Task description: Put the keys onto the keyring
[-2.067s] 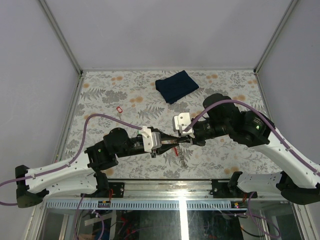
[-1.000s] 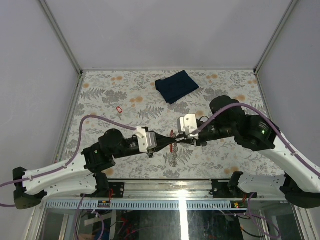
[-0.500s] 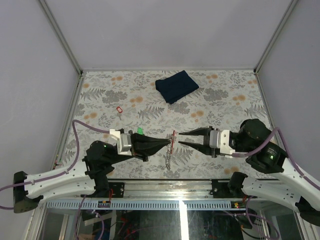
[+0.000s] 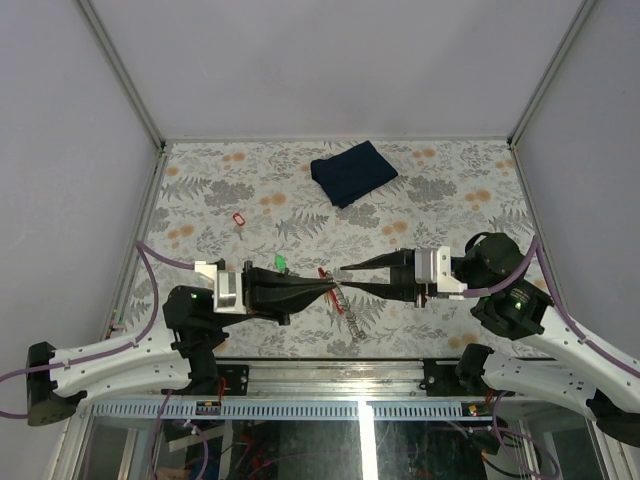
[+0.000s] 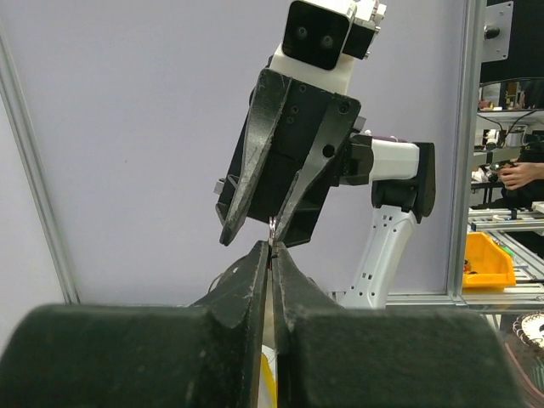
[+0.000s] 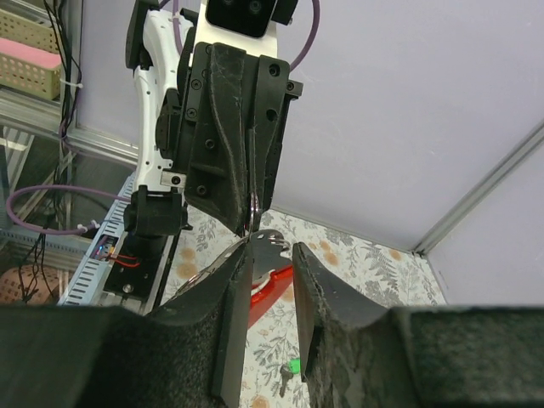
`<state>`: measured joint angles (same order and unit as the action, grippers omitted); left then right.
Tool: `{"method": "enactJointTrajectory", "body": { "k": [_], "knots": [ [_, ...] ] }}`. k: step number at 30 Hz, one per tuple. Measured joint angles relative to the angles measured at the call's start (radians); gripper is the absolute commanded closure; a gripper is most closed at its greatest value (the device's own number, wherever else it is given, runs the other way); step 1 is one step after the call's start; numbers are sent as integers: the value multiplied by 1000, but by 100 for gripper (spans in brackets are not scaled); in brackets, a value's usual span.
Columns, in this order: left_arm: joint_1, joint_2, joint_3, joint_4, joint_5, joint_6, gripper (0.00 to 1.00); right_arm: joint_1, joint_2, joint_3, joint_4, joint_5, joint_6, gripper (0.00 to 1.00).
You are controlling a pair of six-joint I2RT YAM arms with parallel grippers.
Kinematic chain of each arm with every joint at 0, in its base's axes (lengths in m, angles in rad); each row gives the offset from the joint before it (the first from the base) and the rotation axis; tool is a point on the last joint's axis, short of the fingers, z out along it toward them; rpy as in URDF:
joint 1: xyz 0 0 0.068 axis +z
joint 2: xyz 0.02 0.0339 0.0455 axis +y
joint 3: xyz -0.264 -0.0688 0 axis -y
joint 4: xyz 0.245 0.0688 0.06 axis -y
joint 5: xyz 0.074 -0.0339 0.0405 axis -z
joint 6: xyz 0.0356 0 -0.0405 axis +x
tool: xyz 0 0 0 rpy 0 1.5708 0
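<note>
Between the two grippers, above the near middle of the table (image 4: 450, 190), hangs the keyring (image 4: 345, 308). Its thin silvery loop is pinched at the top, and a grey strand of it trails down toward the near edge. Its red tag (image 4: 322, 272) sits just beside the pinch point.

The left gripper (image 4: 327, 286) has its jaws pressed together on the loop. In the left wrist view, only a small arc of metal shows above the tips. The right gripper (image 4: 344, 279) faces it tip to tip with its fingers apart. They stand on either side of the held loop, very near it. I cannot tell whether one finger touches the metal.

The green key (image 4: 281, 262) lies on the table just behind the left gripper, apart from the keyring. Farther to the left rear lies a small red object (image 4: 238, 219). A folded dark blue cloth (image 4: 353, 171) rests near the back edge, well apart from both arms.
</note>
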<state>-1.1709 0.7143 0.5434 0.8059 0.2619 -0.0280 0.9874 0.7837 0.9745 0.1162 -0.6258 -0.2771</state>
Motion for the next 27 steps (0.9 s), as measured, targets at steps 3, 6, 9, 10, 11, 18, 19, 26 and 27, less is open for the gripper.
{"method": "enactJointTrajectory", "body": {
  "k": [3, 6, 9, 10, 11, 18, 19, 26, 27],
  "knots": [
    [0, 0, 0, 6, 6, 0, 100, 0, 2, 0, 14, -16, 14, 70],
    [0, 1, 4, 9, 10, 0, 100, 0, 6, -4, 34, -31, 30, 71],
    [0, 4, 11, 10, 13, 0, 100, 0, 10, -4, 47, -43, 42, 71],
    [0, 5, 13, 10, 13, 0, 100, 0, 11, -4, 52, -47, 44, 71],
    [0, 5, 15, 9, 16, 0, 100, 0, 12, -4, 55, -49, 47, 71],
    [0, 8, 17, 10, 20, 0, 100, 0, 17, -5, 60, -66, 60, 70],
    [0, 8, 17, 10, 20, 0, 100, 0, 18, -5, 61, -69, 61, 70],
    [0, 7, 18, 9, 19, 1, 100, 0, 18, -6, 61, -76, 60, 70],
    [0, 7, 18, 9, 19, 1, 100, 0, 17, -6, 61, -76, 60, 69]
  ]
}}
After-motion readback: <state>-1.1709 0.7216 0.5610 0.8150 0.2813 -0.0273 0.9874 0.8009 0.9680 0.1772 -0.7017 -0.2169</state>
